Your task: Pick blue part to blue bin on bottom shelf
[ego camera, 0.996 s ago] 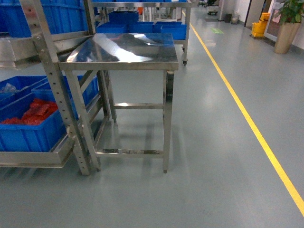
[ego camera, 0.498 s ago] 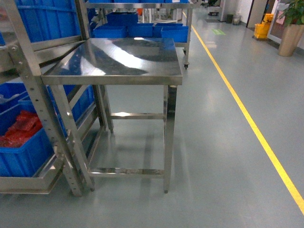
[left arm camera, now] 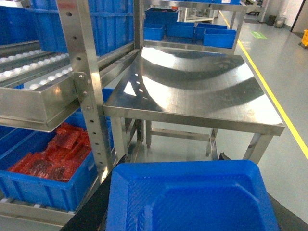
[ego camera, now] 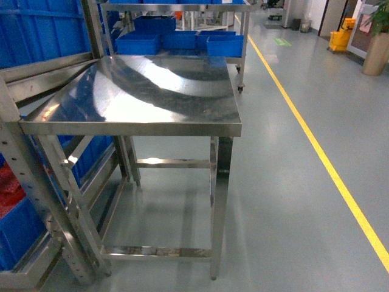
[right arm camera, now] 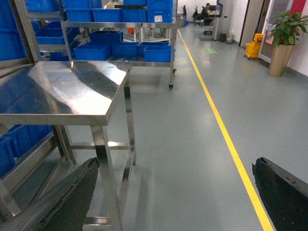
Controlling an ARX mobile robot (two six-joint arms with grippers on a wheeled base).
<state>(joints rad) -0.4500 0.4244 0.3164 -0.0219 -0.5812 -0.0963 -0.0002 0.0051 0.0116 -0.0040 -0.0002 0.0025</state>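
Observation:
In the left wrist view a bright blue blocky piece, the blue part [left arm camera: 192, 202], fills the lower frame. It sits between the black fingers [left arm camera: 98, 202] of my left gripper [left arm camera: 168, 162], which is shut on it. My right gripper [right arm camera: 174, 163] hangs open over bare floor, with nothing between its fingers. The bottom shelf [left arm camera: 29, 211] of the steel rack is at lower left and carries a blue crate of red bagged pieces [left arm camera: 48, 173]. More blue crate wall [ego camera: 91, 152] shows behind the table legs; I cannot tell whether it is the blue bin. Neither gripper shows in the head view.
A bare stainless steel table [ego camera: 152, 103] stands straight ahead, butted against the rack's perforated upright [left arm camera: 89, 96]. A roller-track shelf [left arm camera: 33, 82] juts out at left. A yellow floor line [ego camera: 316, 152] runs along the right. More racks with blue bins [ego camera: 179, 41] stand behind.
The head view has closed in on the table, which now looms larger. The rack and the red-filled crate have slid toward the left edge.

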